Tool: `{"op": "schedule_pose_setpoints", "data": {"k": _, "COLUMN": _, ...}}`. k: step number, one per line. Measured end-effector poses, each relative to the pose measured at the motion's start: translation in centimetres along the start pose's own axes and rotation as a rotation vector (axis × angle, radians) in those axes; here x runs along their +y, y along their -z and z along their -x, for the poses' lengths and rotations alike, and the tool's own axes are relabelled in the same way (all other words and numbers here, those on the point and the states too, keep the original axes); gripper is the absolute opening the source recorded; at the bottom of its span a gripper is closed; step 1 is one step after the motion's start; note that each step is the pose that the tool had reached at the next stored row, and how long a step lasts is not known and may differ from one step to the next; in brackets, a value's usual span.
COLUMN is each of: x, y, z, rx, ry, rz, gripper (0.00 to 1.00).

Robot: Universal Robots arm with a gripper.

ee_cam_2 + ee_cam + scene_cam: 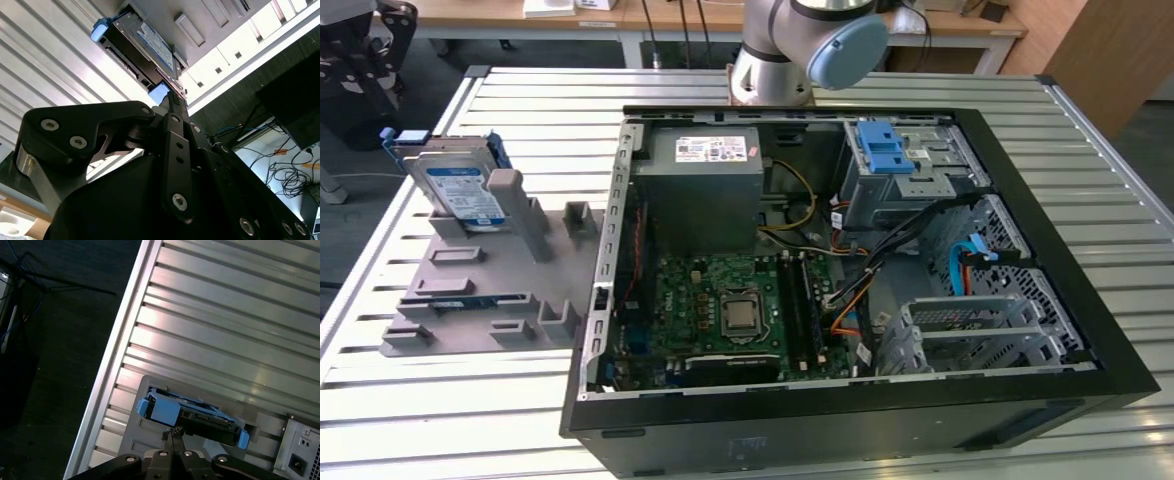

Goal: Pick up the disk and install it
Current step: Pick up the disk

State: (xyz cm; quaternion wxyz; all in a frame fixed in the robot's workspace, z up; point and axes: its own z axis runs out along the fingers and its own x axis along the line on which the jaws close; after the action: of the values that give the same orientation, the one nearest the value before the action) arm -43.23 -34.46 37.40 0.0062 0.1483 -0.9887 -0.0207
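The disk (460, 190), silver with a white-and-blue label and a blue carrier, stands on edge in a grey holder (480, 290) at the exterior view's left. Both wrist views show the disk (145, 45) (200, 415) in its holder slot, beyond my fingertips. My gripper (172, 432) has its thin black fingertips pressed together with nothing between them. It hangs a short way off the disk's blue end, not touching it. In the second wrist view the gripper (172, 97) points toward the carrier's blue corner.
An open computer case (1067, 250) lies on the slatted metal table (494, 400), with a grey power supply (707, 180) and a blue latch bracket (887, 150) inside. The arm's base (781, 60) stands behind the case. The table edge (115, 355) runs beside the holder.
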Motion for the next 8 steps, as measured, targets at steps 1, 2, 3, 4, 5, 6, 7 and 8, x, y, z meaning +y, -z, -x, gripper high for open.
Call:
{"op": "schedule_pose_setpoints", "data": {"k": 1, "x": 0.0, "y": 0.0, "z": 0.0, "rx": 0.0, "ry": 0.001, "rz": 0.0, "gripper": 0.11}}
{"op": "schedule_pose_setpoints", "data": {"k": 2, "x": 0.0, "y": 0.0, "z": 0.0, "rx": 0.0, "ry": 0.002, "rz": 0.0, "gripper": 0.11}}
{"op": "schedule_pose_setpoints", "data": {"k": 3, "x": 0.0, "y": 0.0, "z": 0.0, "rx": 0.0001, "ry": 0.004, "rz": -0.0001, "gripper": 0.11}}
{"op": "schedule_pose_setpoints", "data": {"k": 4, "x": 0.0, "y": -0.01, "z": 0.0, "rx": 0.0002, "ry": 0.008, "rz": 0.0, "gripper": 0.11}}
{"op": "schedule_pose_setpoints", "data": {"k": 5, "x": 0.0, "y": -0.01, "z": 0.0, "rx": 0.0004, "ry": 0.011, "rz": -0.0001, "gripper": 0.11}}
{"op": "schedule_pose_setpoints", "data": {"k": 6, "x": 0.0, "y": -0.01, "z": 0.0, "rx": 0.0005, "ry": 0.015, "rz": -0.0001, "gripper": 0.11}}
{"op": "schedule_pose_setpoints", "data": {"k": 7, "x": 0.0, "y": 0.0, "z": 0.0, "rx": 0.0008, "ry": 0.019, "rz": -0.0001, "gripper": 0.11}}
{"op": "schedule_pose_setpoints", "data": {"k": 8, "x": 0.0, "y": 0.0, "z": 0.0, "rx": 0.0009, "ry": 0.023, "rz": -0.0001, "gripper": 0.11}}
